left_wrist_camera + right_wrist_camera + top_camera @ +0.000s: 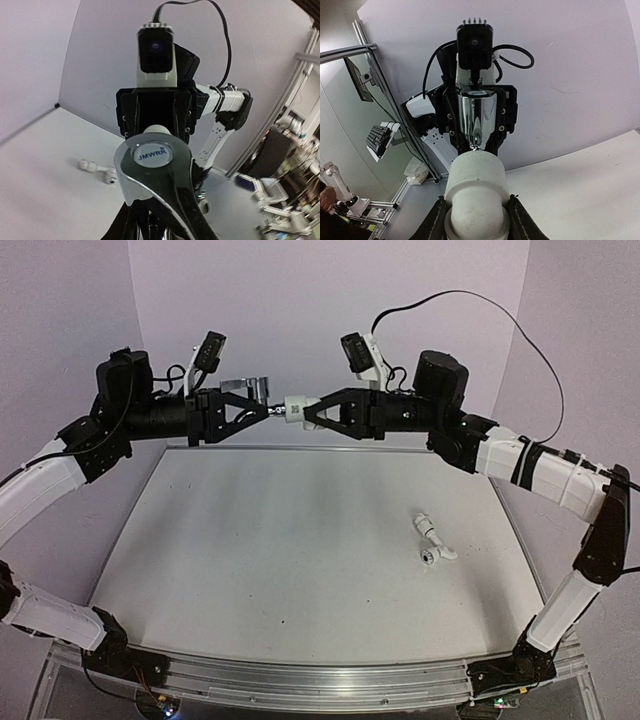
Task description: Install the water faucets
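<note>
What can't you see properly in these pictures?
- Joint between the shiny chrome faucet and the white plastic cylinder fitting: tiny in the top view; each part blocks it in the wrist views.
- Left gripper fingertips: under the faucet in the left wrist view.
- Small white pipe fittings on the table: too small to count from the top.

Round white badge (pixel 151 156) on top of the chrome faucet handle (pixel 167 200) reads "JMWRR" in blue capitals; the last letters are uncertain. Dark mark on the white fitting (pixel 297 410), seen from above, is too small to read.
</note>
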Robot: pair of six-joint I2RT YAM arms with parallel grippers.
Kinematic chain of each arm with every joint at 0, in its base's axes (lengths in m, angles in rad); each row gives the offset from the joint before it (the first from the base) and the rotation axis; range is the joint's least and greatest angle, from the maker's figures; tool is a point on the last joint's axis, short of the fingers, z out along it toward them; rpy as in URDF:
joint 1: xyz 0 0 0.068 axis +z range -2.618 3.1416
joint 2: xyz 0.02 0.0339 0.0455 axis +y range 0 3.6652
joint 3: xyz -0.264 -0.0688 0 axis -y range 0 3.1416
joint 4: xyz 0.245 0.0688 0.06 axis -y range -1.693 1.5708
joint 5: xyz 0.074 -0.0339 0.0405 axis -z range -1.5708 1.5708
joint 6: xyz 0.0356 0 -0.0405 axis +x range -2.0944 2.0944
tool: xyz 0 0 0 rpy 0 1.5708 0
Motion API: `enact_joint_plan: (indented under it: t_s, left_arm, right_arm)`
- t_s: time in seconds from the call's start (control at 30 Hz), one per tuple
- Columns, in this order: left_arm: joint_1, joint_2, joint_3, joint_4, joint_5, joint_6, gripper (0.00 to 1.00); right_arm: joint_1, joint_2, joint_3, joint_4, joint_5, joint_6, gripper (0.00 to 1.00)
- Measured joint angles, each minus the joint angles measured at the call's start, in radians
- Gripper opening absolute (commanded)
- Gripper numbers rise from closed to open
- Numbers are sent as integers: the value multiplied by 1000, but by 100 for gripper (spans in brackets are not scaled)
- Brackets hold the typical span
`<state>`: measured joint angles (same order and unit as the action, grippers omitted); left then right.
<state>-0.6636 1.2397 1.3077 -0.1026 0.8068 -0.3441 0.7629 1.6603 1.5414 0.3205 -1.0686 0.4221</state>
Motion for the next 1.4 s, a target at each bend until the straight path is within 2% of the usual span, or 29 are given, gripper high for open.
enact_joint_plan:
  t_s: [0.47,0.73,0.83,0.97,1.03,1.13,1.2,1.23,1.27,1.3,1.33,1.4]
  left_arm:
    - [-37,-71,-76,-37,-149,968,0]
    - [-148,-123,-110,-50,-401,1497,0]
    - [-176,-126,-117,-40,-478,1593,0]
    - [-188,-128,-119,-28,-520,1636,0]
    - [-190,-132,-131,-11,-526,1635,0]
    - [-190,-145,-169,31,-530,1611,0]
    - [-187,-156,-202,65,-529,1583,0]
    - [-182,-162,-220,83,-526,1564,0]
    - [-176,-166,-236,98,-521,1541,0]
    - [-172,-167,-251,110,-519,1522,0]
    - [-170,-166,-266,119,-519,1503,0]
    - [-168,-161,-301,122,-513,1459,0]
  right_arm:
    - [7,47,-2,35,-43,178,0]
    - [0,77,4,97,-109,282,0]
    - [-8,95,18,119,-133,327,0]
    - [-11,101,22,141,-130,386,0]
    - [-11,101,22,143,-125,404,5]
    - [-11,101,22,135,-118,428,17]
    - [-11,101,20,122,-113,444,37]
    - [-11,101,17,116,-109,450,48]
    - [-10,101,11,112,-100,454,66]
    - [-7,100,2,109,-80,459,88]
    - [1,98,-9,104,-53,466,96]
    - [30,87,-49,96,-9,466,98]
